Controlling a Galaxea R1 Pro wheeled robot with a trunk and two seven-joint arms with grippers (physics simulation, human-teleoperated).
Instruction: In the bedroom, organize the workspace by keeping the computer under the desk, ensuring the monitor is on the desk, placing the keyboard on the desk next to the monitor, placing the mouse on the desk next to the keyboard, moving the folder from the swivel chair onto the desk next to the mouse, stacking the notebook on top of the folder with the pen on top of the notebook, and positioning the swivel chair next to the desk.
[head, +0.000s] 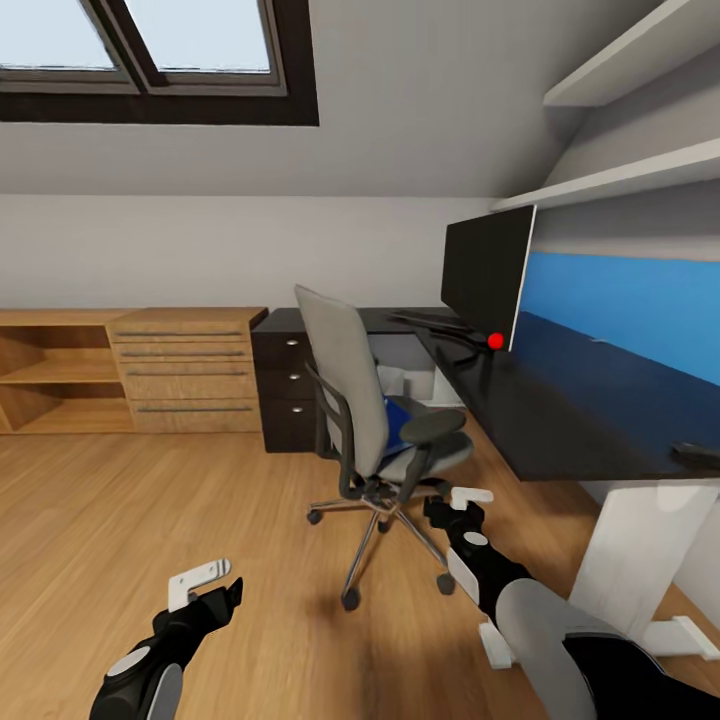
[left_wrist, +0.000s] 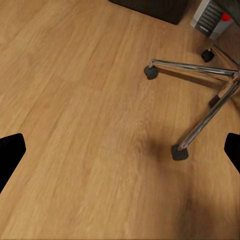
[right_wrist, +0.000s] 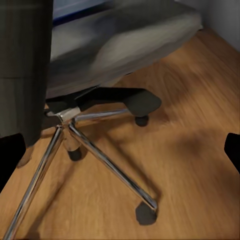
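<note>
Both my grippers are spread wide and empty: left gripper (head: 205, 585) over bare floor, right gripper (head: 462, 515) just beside the swivel chair (head: 375, 420). The chair should roll easily; I'd push its backrest. The blue folder (head: 399, 424) on the seat, thin and probably slippery, is mostly hidden by the backrest. Beyond, the monitor (head: 487, 272) stands on the desk (head: 560, 410).

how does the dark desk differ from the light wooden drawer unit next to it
The long black-topped desk is dark, with round knobs on its drawers; the light wooden drawer unit is pale oak-coloured with long bar handles. The desk carries the wide black monitor; the wooden unit's top looks bare. The desk runs along the blue-panelled wall on a white leg; the unit sits low with open shelves beside it. Both stand against walls, each with stacked drawers.
</note>
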